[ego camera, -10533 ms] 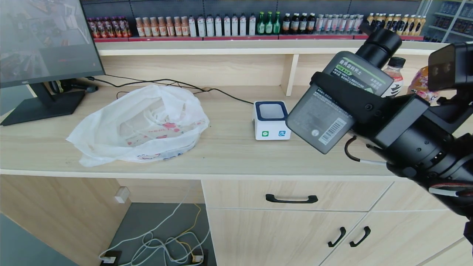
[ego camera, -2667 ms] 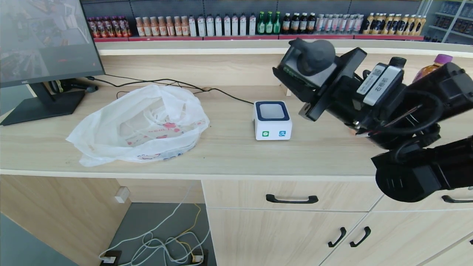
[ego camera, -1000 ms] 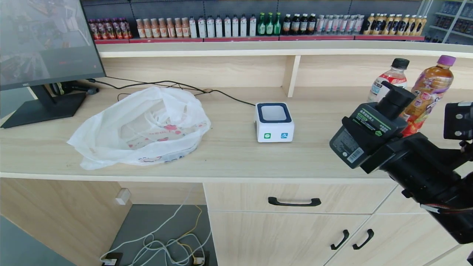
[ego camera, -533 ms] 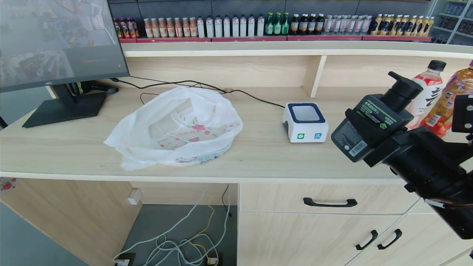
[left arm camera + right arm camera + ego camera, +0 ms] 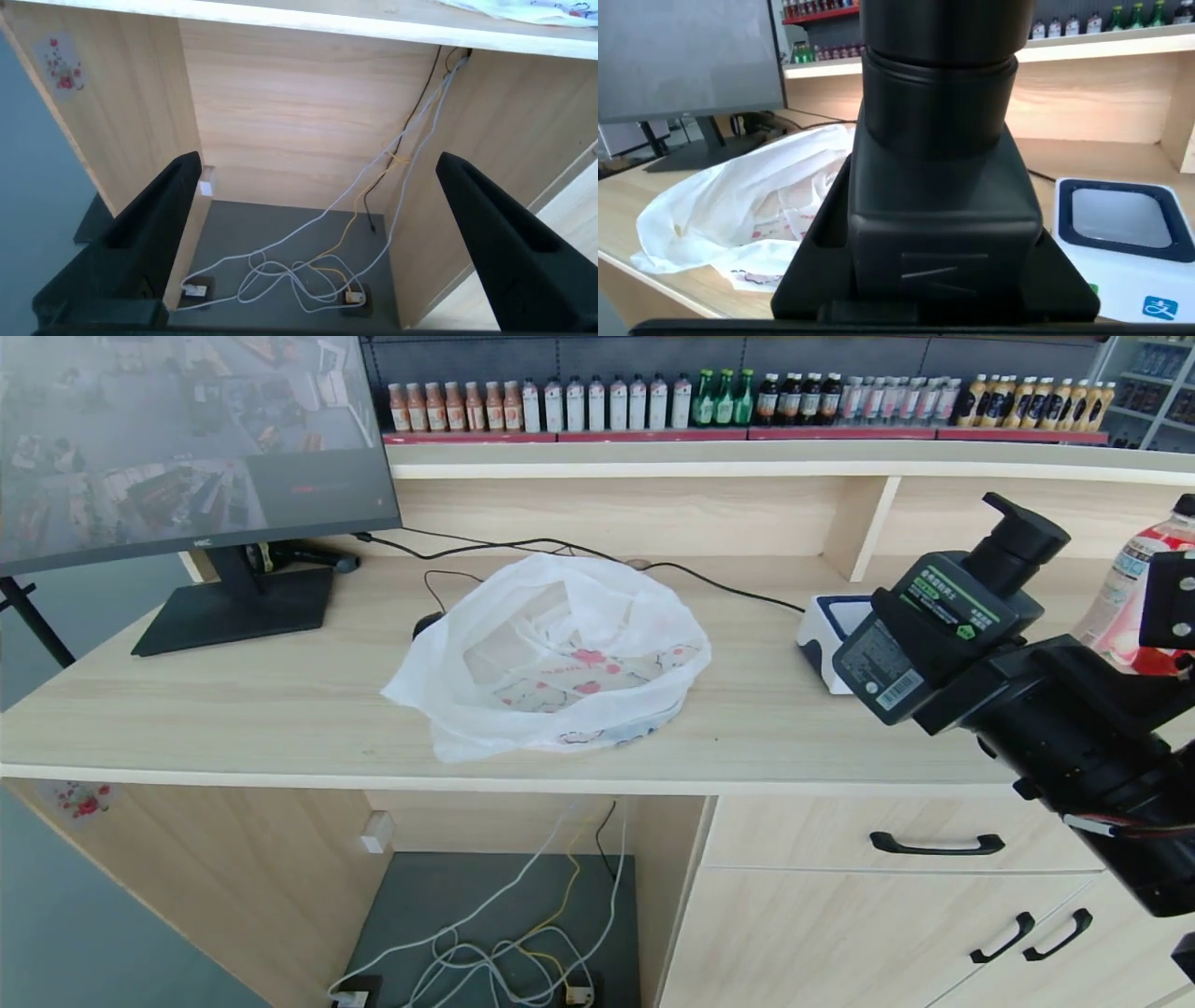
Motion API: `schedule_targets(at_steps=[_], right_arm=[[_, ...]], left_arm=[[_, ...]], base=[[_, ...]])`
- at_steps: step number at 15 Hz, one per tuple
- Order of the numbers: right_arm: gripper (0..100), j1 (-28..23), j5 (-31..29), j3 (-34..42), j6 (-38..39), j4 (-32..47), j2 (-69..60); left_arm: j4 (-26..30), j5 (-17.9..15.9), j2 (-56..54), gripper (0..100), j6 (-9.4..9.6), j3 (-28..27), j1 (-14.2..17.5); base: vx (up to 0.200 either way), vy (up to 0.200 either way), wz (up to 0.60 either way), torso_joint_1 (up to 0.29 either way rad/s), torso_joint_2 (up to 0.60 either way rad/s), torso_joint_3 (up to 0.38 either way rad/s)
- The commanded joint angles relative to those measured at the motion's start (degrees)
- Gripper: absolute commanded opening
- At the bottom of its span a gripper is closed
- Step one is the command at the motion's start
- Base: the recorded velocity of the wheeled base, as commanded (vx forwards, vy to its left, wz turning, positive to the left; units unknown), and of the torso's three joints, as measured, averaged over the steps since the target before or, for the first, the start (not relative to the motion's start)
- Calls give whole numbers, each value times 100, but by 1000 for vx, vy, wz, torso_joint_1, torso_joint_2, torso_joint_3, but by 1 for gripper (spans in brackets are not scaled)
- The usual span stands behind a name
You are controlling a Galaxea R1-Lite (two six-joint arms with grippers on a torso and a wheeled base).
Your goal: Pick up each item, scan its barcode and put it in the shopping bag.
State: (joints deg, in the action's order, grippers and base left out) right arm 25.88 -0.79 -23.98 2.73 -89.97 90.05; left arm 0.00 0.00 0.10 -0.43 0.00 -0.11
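**Bottle in hand, between scanner and bag**

A pale wood shop counter point(image 5: 280, 709) runs across the scene, with a monitor point(image 5: 177, 429) at its left end and a shelf point(image 5: 747, 429) of drinks behind it. The white bag point(image 5: 560, 653) lies slumped near the middle, its mouth open upward. The scanner point(image 5: 820, 633) sits to its right, partly hidden behind the load.

The right gripper point(image 5: 938, 658) is clamped across a dark pump bottle point(image 5: 954, 605). It holds the bottle tilted in the air, above the counter and in front of the scanner. The barcode end faces up and outward, not at the scanner window. A drink point(image 5: 1134, 588) waits on the counter at the far right.

The left gripper point(image 5: 322, 233) hangs low below the counter edge. Its fingers are spread wide and hold nothing, and cables point(image 5: 308, 271) lie on the floor beyond.

The frames do not show whether the code has been read. If it has not, the wrist must roll so the barcode meets the window. Otherwise, the bagging step seems likely: carry the bottle to the robot's left, over the bag's mouth. Then lower it past the loose plastic rim and let go only once it is inside
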Motion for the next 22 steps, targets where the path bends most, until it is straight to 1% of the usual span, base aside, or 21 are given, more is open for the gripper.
schedule_targets(at_steps=[1, 6, 10, 13, 17, 19, 22], right_arm=[[0, 5, 0, -19, -1, -3, 56], [0, 5, 9, -19, 43, -3, 48], [0, 40, 9, -177, 70, -3, 135], [0, 40, 9, -529, 70, -3, 399], [0, -110, 0, -1030, 96, -3, 505], [0, 22, 0, -1443, 52, -3, 812], [0, 523, -140, -2375, -9, -3, 1709]], left_arm=[[0, 0, -1, 100, -1, 0, 2], [0, 0, -1, 100, -19, 0, 2], [0, 0, -1, 100, -1, 0, 2], [0, 0, -1, 100, 16, 0, 2], [0, -9, -1, 100, 16, 0, 2], [0, 0, -1, 100, 16, 0, 2], [0, -9, -1, 100, 16, 0, 2]], base=[[0, 200, 0, 2, 2, 2], [0, 200, 0, 3, 2, 0], [0, 200, 0, 1, 2, 5], [0, 0, 0, 0, 0, 0], [0, 0, 0, 0, 0, 0], [0, 0, 0, 0, 0, 0], [0, 0, 0, 0, 0, 0]])
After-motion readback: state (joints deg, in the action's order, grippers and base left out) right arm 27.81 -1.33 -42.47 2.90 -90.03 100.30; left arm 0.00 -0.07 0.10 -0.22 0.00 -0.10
